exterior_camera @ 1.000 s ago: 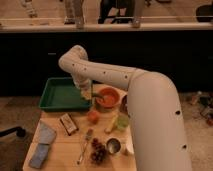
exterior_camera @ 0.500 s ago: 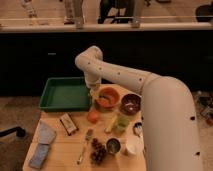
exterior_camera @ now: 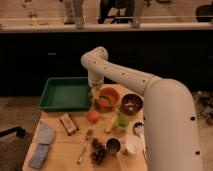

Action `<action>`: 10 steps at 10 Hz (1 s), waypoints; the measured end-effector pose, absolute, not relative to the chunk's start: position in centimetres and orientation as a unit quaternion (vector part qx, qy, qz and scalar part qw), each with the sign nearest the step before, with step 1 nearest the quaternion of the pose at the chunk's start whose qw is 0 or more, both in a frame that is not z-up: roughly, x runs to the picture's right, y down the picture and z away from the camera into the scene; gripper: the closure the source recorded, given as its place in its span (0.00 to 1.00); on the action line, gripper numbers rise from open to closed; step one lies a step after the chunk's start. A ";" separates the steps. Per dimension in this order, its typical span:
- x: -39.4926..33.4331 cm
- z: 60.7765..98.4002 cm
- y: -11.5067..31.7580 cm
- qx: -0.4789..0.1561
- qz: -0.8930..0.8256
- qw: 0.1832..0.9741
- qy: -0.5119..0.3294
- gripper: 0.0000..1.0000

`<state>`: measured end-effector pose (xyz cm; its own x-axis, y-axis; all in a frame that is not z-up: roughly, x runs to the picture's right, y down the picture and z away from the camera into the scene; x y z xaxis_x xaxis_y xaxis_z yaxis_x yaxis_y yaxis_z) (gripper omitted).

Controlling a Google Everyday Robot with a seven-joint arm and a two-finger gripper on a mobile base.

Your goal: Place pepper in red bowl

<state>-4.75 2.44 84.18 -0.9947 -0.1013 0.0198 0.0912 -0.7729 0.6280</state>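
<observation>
The gripper (exterior_camera: 94, 93) was hung from the downturned end of the white arm (exterior_camera: 125, 75), just above the left rim of the red bowl (exterior_camera: 115, 95). Whether it was open or closed could not be told. A small yellow-green shape, seemingly the pepper (exterior_camera: 92, 90), was seen at its tip, level with the bowl's near edge and not yet laid inside. The green tray (exterior_camera: 62, 95) was set just left of the gripper, and the dark maroon bowl (exterior_camera: 132, 103) lay beyond the red bowl to its right. An orange fruit (exterior_camera: 93, 116) was placed on the wooden table (exterior_camera: 60, 147) directly below the gripper. A green cup (exterior_camera: 122, 121) stood lower and to the right.
</observation>
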 end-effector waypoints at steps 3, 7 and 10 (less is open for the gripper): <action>-4.7 85.4 2.7 0.010 -0.936 0.051 -0.349 1.00; -4.2 86.6 2.9 0.001 -0.931 0.052 -0.361 1.00; -2.8 87.6 2.7 -0.010 -0.930 0.066 -0.361 1.00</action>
